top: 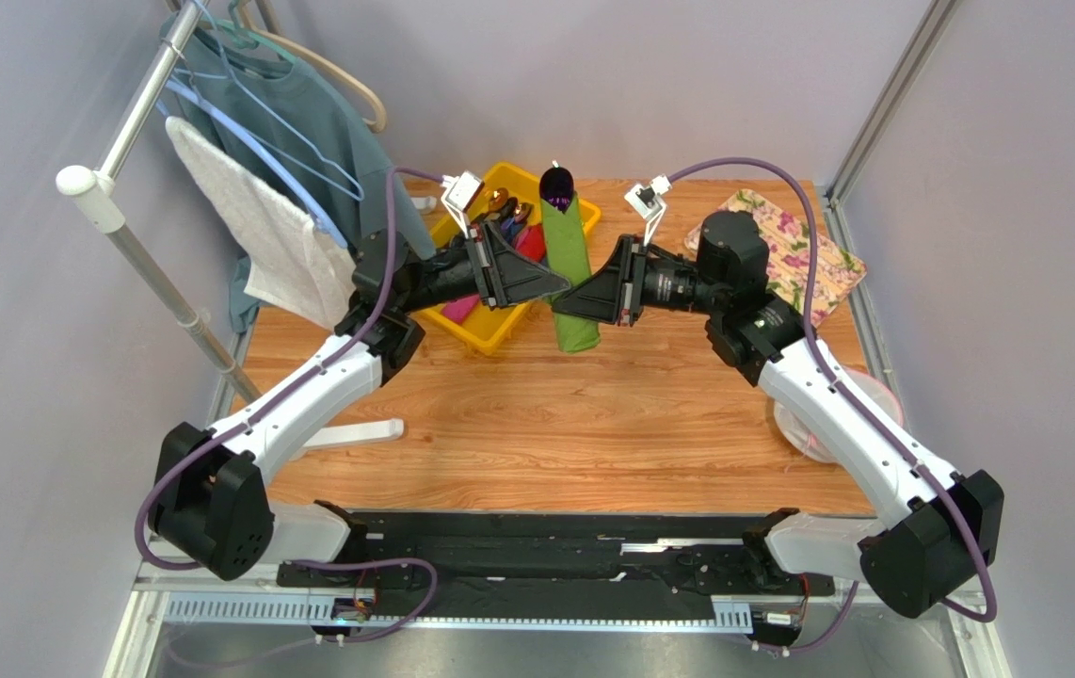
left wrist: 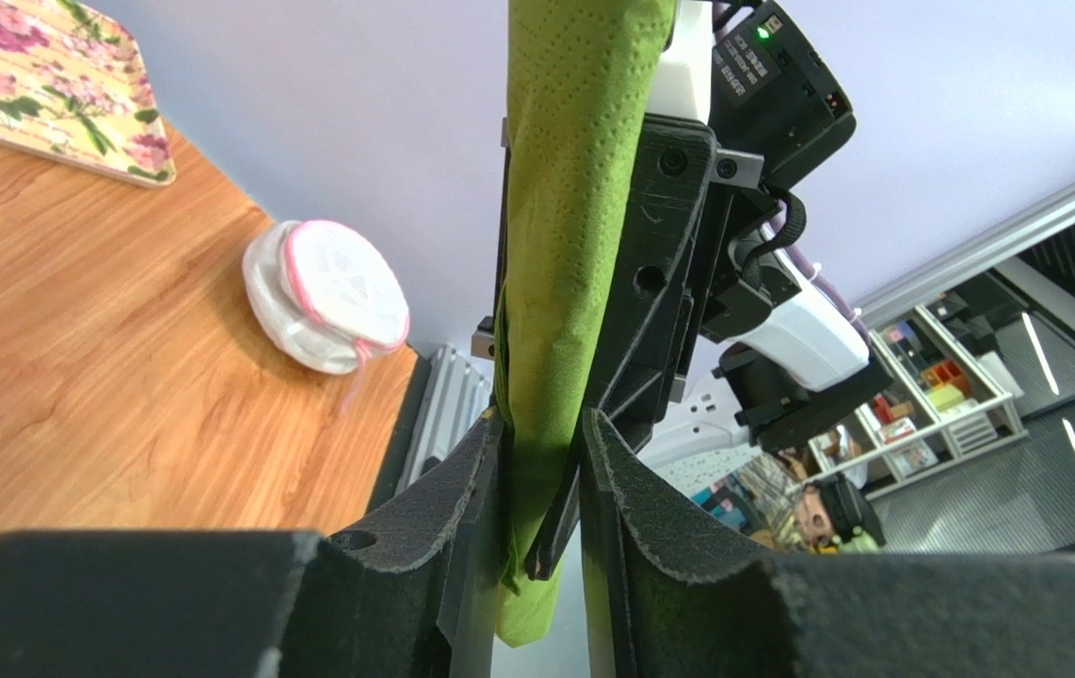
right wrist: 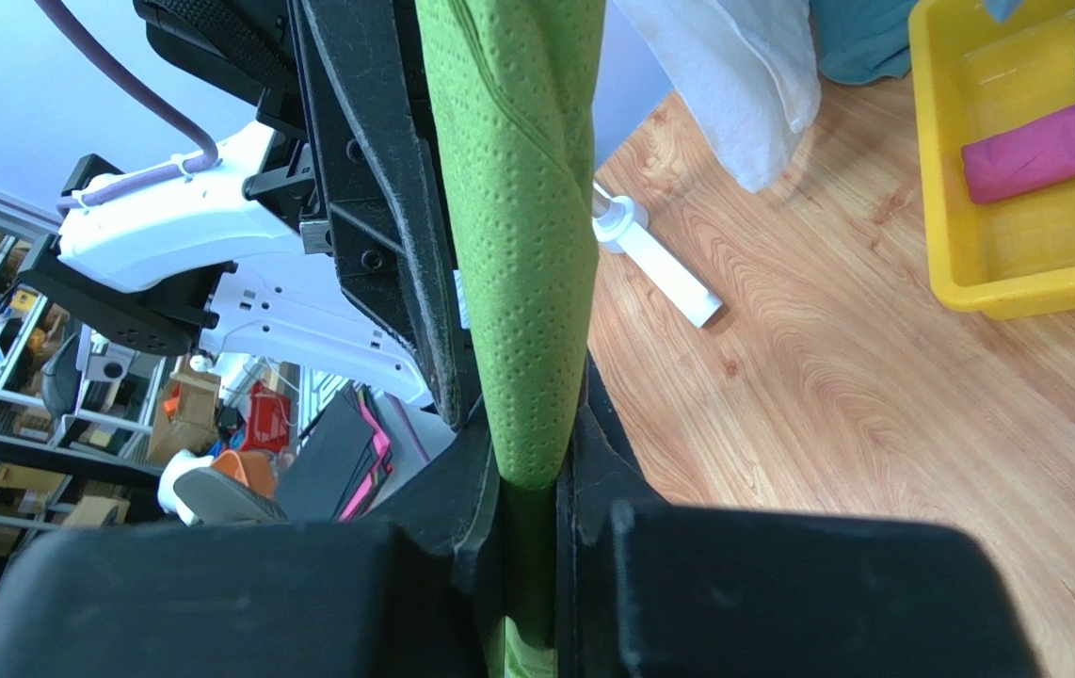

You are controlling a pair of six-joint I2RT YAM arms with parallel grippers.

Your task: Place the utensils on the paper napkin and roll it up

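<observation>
The green paper napkin is rolled into a long tube and held up above the table. A dark iridescent utensil head sticks out of its far end; the rest of what is inside is hidden. My left gripper is around the roll from the left, still part open, and my right gripper is shut on it from the right, at nearly the same spot near its lower end. The left wrist view shows the roll between my left gripper's pads. The right wrist view shows the roll pinched in my right gripper.
A yellow bin behind the left gripper holds more utensils and a magenta roll. A floral mat lies at back right. A white towel hangs on the rack at left. A white-and-pink pouch sits at the right edge.
</observation>
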